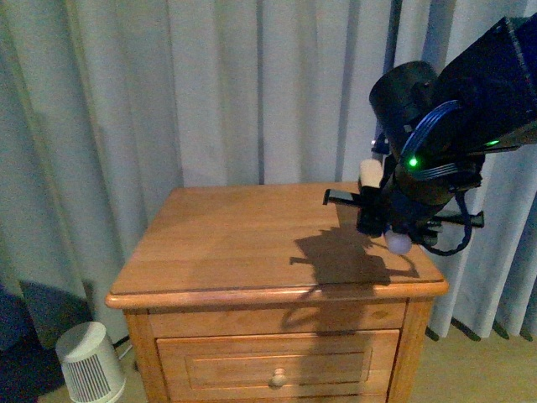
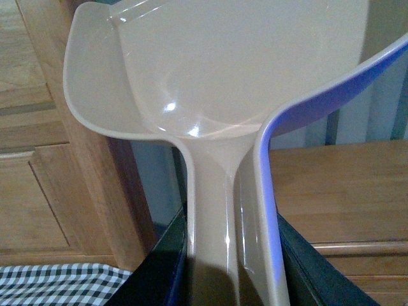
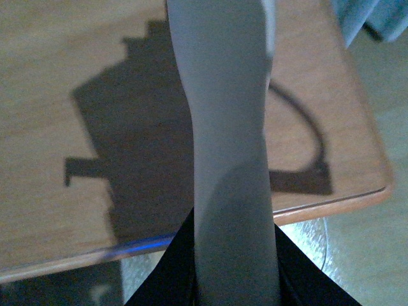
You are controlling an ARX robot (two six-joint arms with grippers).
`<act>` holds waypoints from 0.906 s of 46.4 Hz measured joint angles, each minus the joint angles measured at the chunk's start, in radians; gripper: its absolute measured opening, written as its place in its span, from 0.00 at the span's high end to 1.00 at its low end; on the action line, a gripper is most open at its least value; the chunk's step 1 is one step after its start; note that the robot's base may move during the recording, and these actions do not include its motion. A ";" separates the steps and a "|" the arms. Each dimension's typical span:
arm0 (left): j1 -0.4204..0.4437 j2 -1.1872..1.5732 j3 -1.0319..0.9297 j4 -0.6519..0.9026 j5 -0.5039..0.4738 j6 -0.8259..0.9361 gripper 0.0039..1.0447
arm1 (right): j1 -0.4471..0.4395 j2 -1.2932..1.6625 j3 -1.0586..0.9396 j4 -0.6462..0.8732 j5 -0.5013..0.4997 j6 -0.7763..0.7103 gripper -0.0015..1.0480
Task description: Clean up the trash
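Beige plastic fills the left wrist view: a dustpan with its scoop turned up toward the camera. The left hand is clamped on its handle, with a black jaw pressed to each side. Behind it stand panelled wooden furniture and, on the other side, a flat wooden top. A black-and-white checked cloth lies low beside the hand.

In the front view a small white ribbed fan sits on the floor at the near left. Pale curtains hang across the far side. In the middle stands the wooden counter, with a drawer and a round knob in its near face.

Over the counter's right part, the dark right arm reaches in from the upper right and casts a sharp shadow on the wood. The right hand hangs above the top and touches nothing on it. The right wrist view shows this hand closed around a pale handle, which runs forward over the counter's near right corner. What lies at the handle's far end is out of view.

None of the three views lets me tell where the trash lies.
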 joint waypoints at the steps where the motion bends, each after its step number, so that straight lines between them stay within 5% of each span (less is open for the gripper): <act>1: 0.000 0.000 0.000 0.000 0.000 0.000 0.74 | 0.000 -0.020 -0.021 0.026 0.015 -0.021 0.82; 8: 0.000 0.000 0.000 0.000 0.000 -0.001 0.74 | 0.002 -0.278 -0.296 0.346 0.135 -0.219 0.82; 21: 0.000 0.000 0.000 0.000 0.000 -0.002 0.74 | -0.012 -0.692 -0.766 0.760 0.206 -0.438 0.82; 42: 0.000 0.000 0.000 0.000 0.000 -0.002 0.74 | -0.111 -1.367 -1.265 0.710 0.245 -0.473 0.82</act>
